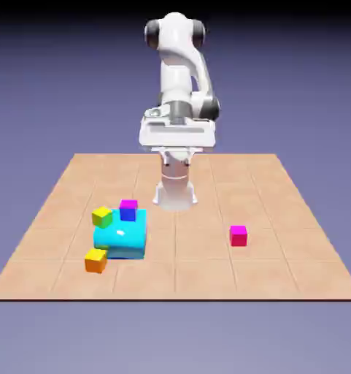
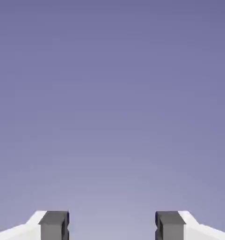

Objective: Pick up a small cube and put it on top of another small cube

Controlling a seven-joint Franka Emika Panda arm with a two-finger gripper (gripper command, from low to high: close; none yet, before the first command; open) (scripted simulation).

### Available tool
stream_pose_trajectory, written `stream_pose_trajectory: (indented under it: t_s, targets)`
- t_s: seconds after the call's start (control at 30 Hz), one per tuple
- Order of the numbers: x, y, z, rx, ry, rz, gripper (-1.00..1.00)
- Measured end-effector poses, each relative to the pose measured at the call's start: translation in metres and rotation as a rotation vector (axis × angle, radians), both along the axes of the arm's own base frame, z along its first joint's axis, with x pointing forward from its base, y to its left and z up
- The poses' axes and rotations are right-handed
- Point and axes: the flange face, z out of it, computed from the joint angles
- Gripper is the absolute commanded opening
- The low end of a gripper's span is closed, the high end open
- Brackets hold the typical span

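Hand view: end effector (image 2: 112, 226) spread wide.

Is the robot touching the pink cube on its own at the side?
Apart. The exterior view shows the fingers high up, well away from the pink cube.

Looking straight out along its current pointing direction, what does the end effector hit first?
Nothing visible: between and beyond the open end effector, the hand view shows only plain backdrop. Path looks free, though depth against that backdrop can't be judged.
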Motion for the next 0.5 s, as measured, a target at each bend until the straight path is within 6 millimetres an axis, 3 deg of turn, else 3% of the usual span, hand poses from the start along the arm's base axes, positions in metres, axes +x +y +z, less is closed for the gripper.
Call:
stream_pose_trajectory:
  t_s: [0.27, 0.5]
  targets:
    - [0.039, -0.085, -0.082, 0.022, 0.29, -0.097, 0.0]
    - [0.044, -0.164, -0.164, 0.055, 0.537, -0.173, 0.0]
